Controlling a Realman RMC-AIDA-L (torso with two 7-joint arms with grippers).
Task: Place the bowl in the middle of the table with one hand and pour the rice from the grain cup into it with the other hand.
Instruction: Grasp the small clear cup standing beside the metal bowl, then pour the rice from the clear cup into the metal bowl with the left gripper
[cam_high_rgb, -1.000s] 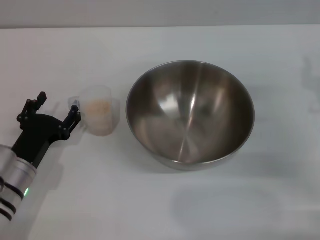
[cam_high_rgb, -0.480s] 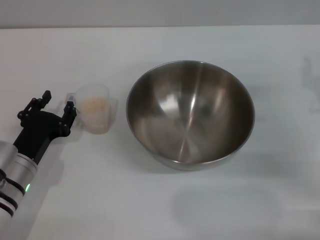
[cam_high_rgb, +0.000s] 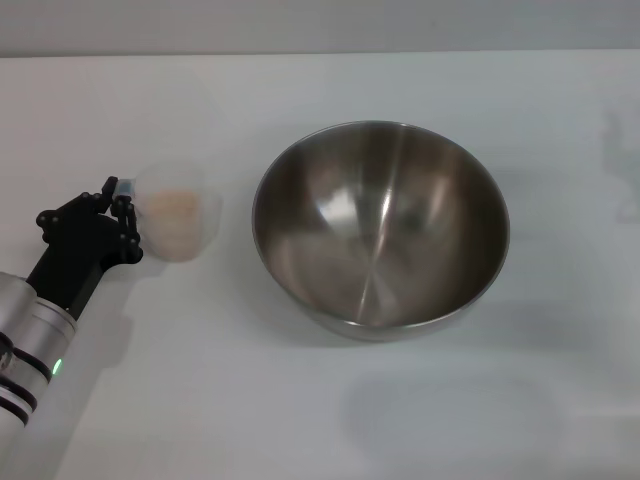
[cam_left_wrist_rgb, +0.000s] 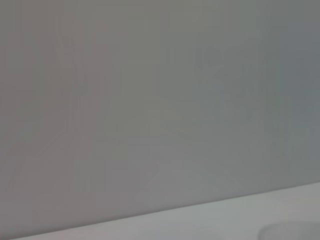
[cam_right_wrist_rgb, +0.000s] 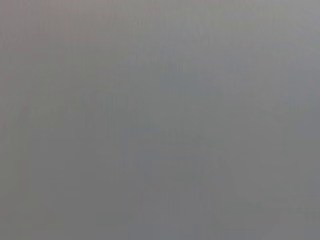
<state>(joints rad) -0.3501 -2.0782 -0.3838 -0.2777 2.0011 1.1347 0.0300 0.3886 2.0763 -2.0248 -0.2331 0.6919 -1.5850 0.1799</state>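
The steel bowl (cam_high_rgb: 380, 230) stands empty in the middle of the white table (cam_high_rgb: 500, 420). To its left is the clear grain cup (cam_high_rgb: 185, 240) with pale rice (cam_high_rgb: 172, 204) inside it. My left gripper (cam_high_rgb: 117, 196) comes in from the lower left and is closing on the cup's small side handle. The cup is upright, apart from the bowl. A faint curved edge in the left wrist view may be the cup's rim (cam_left_wrist_rgb: 292, 230). My right gripper shows in no view.
The far edge of the table runs along the top of the head view, with a grey wall behind it. The right wrist view shows only plain grey. The left arm lies along the table's lower left corner.
My left gripper's fingers were spread beside the cup and are now closing on its handle. The cup has shifted left and farther back, away from the bowl. The bowl has not moved.
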